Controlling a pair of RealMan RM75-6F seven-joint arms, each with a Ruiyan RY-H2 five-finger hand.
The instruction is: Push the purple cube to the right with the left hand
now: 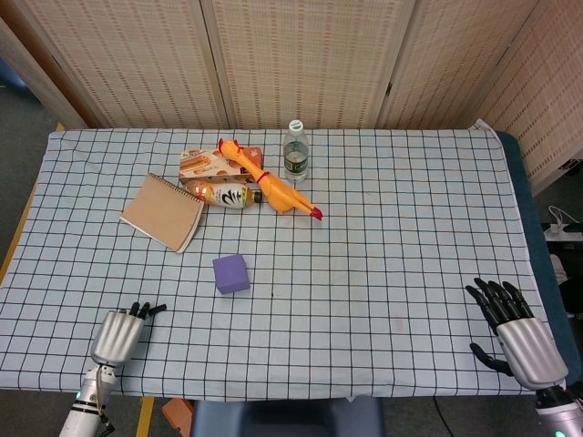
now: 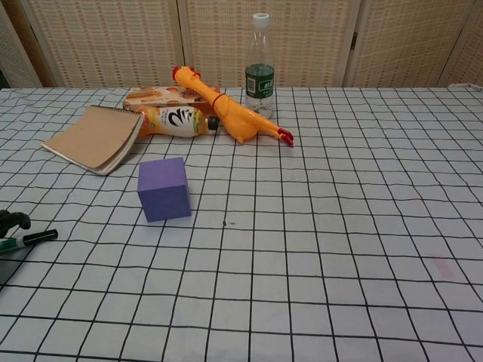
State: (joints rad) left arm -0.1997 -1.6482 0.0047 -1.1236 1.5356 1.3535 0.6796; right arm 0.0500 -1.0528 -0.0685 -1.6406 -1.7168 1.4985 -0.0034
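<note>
- The purple cube point(image 1: 230, 273) sits alone on the checked tablecloth point(image 1: 383, 228), a little left of the middle, nothing touching it.
- Left hand point(image 1: 119, 332) is down at the near left edge of the table, well apart from the cube, back of the hand up, dark fingertips point(image 1: 143, 309) pointing toward the cube and lying close together; whether it grips anything, I cannot tell.
- In the chest view only a dark fingertip or two point(image 2: 13, 220) shows at the left edge, right by a green marker point(image 2: 26, 239) lying on the cloth.
- Right hand point(image 1: 515, 330) hovers over the near right corner, fingers spread wide, thumb out to the side, nothing in it.
- Beyond the cube: a brown spiral notebook point(image 1: 162, 211) to the left, an orange bottle point(image 1: 221, 194) on its side, a snack box point(image 1: 205, 162) behind it.
- A yellow rubber chicken point(image 1: 266, 180) lies slantwise over that bottle, and a clear water bottle point(image 1: 295, 152) stands upright just beside it.
</note>
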